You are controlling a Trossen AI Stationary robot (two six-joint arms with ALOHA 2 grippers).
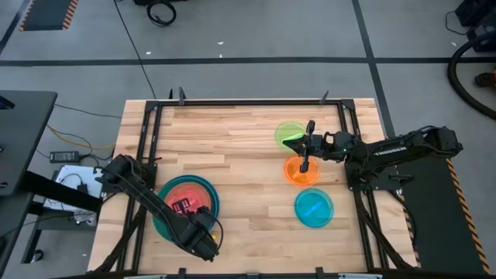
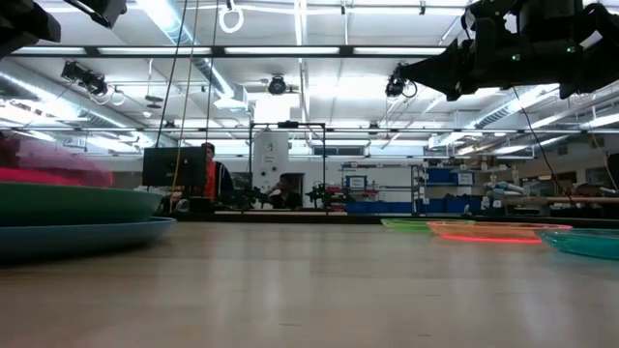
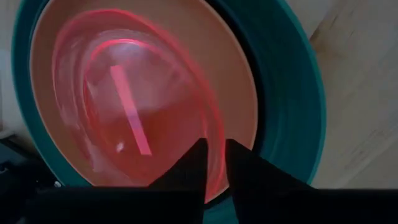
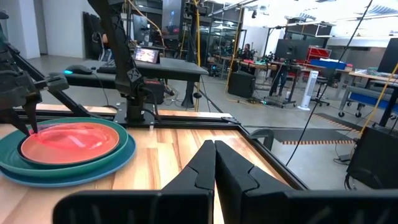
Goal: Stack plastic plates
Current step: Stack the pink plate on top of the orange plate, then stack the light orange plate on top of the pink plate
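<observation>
A stack of plates [image 1: 186,203] sits near the table's left near corner: large blue and teal plates at the bottom, a tan plate [image 3: 242,81] on them, and the translucent pink plate [image 3: 137,106] on top. My left gripper [image 3: 214,155] is over the stack's near side, nearly shut on the pink rim. The green plate [image 1: 288,132], orange plate [image 1: 301,172] and cyan plate [image 1: 314,207] lie flat on the right half of the table. My right gripper [image 4: 214,149] is shut and hovers high over the green and orange plates, pointing toward the table's left. My left gripper has its two fingers slightly open about the pink plate's rim [image 3: 217,140], coming from above and pointing down. The right wrist view shows the fingers [image 4: 28,121] reaching down to that rim. The pink plate lies in the tan plate.
Bare wood lies between the stack and the three single plates. A black frame [image 1: 147,155] runs along the table's edges. In the low view the stack [image 2: 68,208] fills the left and the single plates [image 2: 493,232] line up at the right.
</observation>
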